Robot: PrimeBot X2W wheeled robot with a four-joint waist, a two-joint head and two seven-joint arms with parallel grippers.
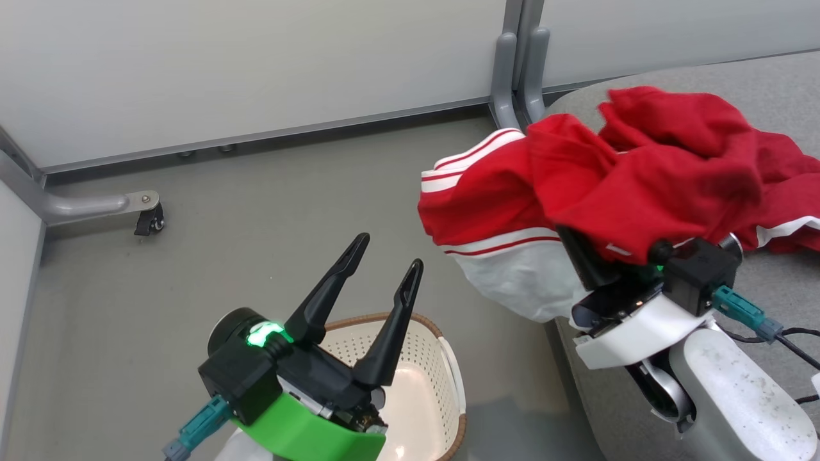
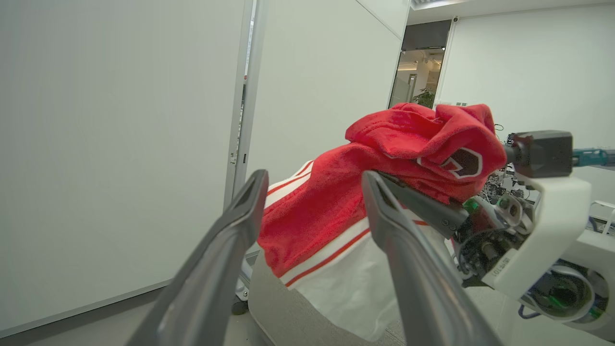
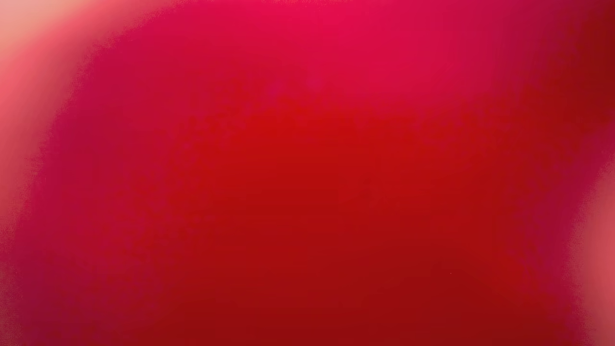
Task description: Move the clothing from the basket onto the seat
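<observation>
Carrying phase, by my read. The clothing (image 1: 640,179) is bunched at 2 o'clock in the head view, draped over the right gripper (image 1: 586,262). About half is above the seat (image 1: 769,83), and the rest overhangs the floor (image 1: 256,211) toward 9 o'clock. The other garment, at 3 o'clock, looks to lie on the cushion. The white-striped end hangs free past the seat's rim.

Right gripper: one dark finger runs in under the cloth, tips buried. Can't tell whether it's clamped or the bundle just rides on top. Right wrist cam is red blur, cloth on the lens.

Left gripper (image 1: 391,251): at 7 o'clock, fingers spread wide with nothing between them, hovering over the basket (image 1: 429,358) at 6 o'clock. The visible part of the basket shows no cloth. Its floor is partly hidden behind the gripper.

Handling:
- Light, limp knit with no stiffness. It folds under its own weight and trails.
- Not fragile. A loose layer could slide off.
- The two garments are separate: one is held up, the other lies on the seat behind it.
- Best hold is a pinch through a thick bunched fold near the bundle's middle, not a hem, so less dangles.

Risk: the overhanging half could drag the lot off the seat edge on release. I'd carry further toward 3 o'clock before letting go.
</observation>
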